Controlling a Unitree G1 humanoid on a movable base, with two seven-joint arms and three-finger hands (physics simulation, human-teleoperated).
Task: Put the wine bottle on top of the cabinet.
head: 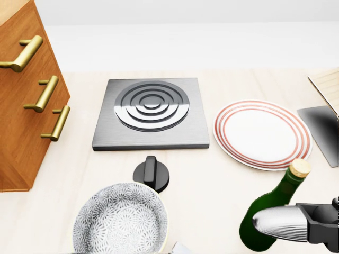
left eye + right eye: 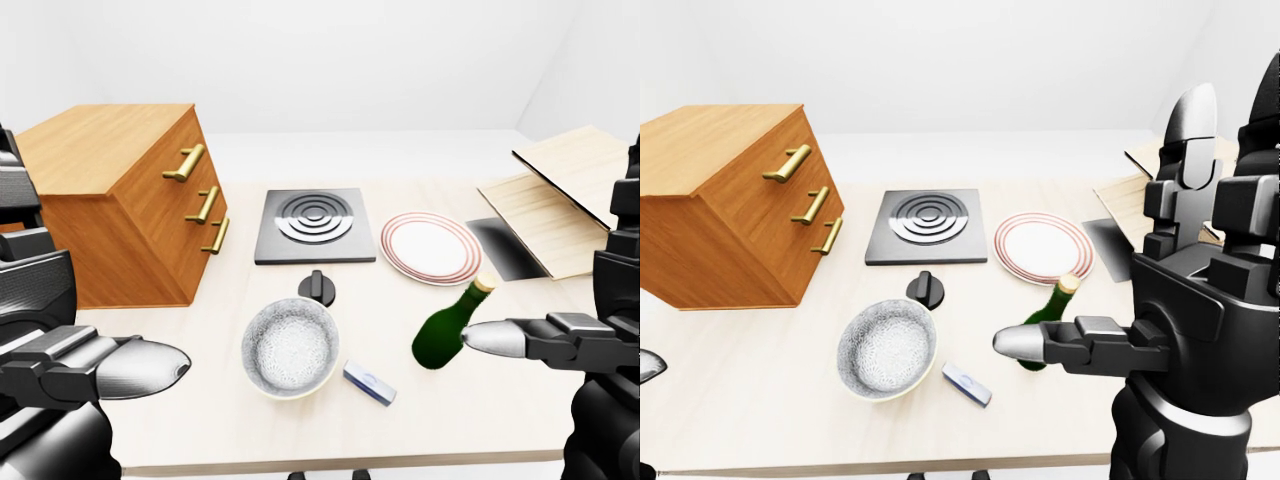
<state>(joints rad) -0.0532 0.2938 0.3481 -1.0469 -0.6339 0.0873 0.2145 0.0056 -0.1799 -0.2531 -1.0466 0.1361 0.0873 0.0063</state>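
Left-eye view: the dark green glass wine bottle stands on the pale wooden surface, ungrasped; transfer to the orange-brown wooden cabinet remains. Head view: its long axis tilts, cork up-right. Right-eye view: right hand fingers spread, released; left hand's state cannot be told.

- A simulated kitchen scene with plain white walls.
- A pale wooden desk carries a hotplate with its knob.
- A striped plate and patterned bowl sit nearby.
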